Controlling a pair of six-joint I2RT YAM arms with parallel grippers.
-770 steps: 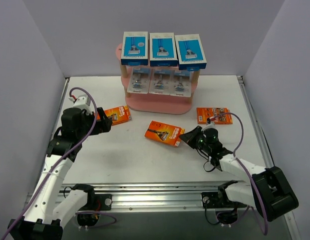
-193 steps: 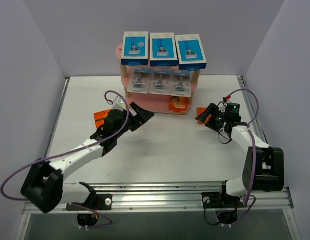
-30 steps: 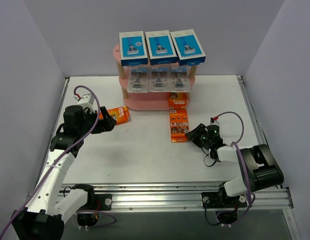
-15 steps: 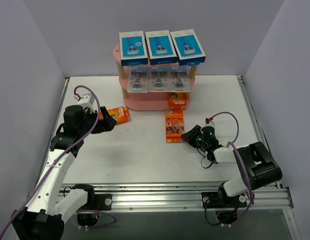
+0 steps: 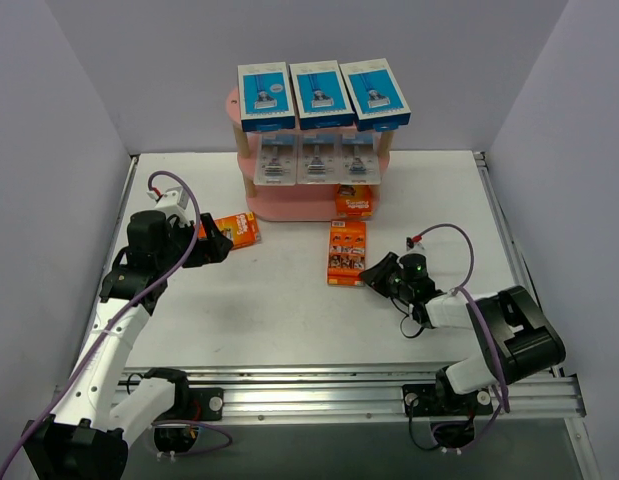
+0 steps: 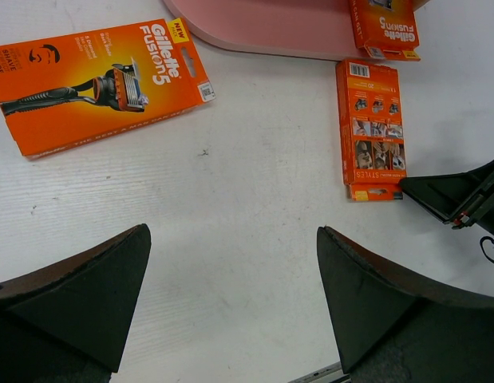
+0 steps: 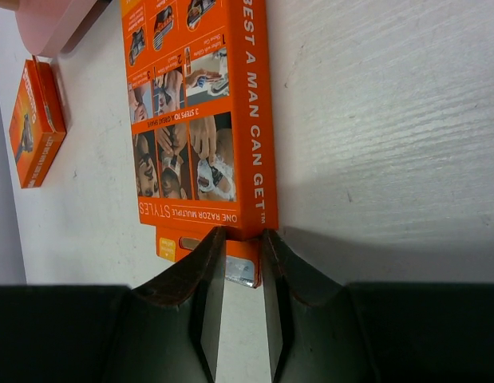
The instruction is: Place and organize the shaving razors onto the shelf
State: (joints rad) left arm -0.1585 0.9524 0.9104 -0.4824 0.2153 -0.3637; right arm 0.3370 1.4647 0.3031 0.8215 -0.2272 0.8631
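The pink shelf (image 5: pixel 289 205) holds three blue-and-white boxes (image 5: pixel 319 93) on top, three grey blister packs (image 5: pixel 309 160) in the middle, and one orange card (image 5: pixel 355 202) on the bottom board. A second orange card (image 5: pixel 346 251) lies back-up on the table in front of the shelf. My right gripper (image 5: pixel 373 271) is low at its near end. In the right wrist view the gripper (image 7: pixel 241 236) is nearly closed, its tips touching the card's (image 7: pixel 195 120) near edge, pinching it. A third orange card (image 5: pixel 235 230) lies left; my left gripper (image 5: pixel 217 245) is wide open and empty beside it.
In the left wrist view the left card (image 6: pixel 103 80), the shelf base (image 6: pixel 270 24), the middle card (image 6: pixel 372 132) and the right gripper's dark fingers (image 6: pixel 454 195) show. Grey walls close the table on three sides. A metal rail (image 5: pixel 309 385) runs along the near edge.
My right gripper has slid left along the table, and the orange card in front of it has shifted left with it. The left arm and the shelf have not moved.
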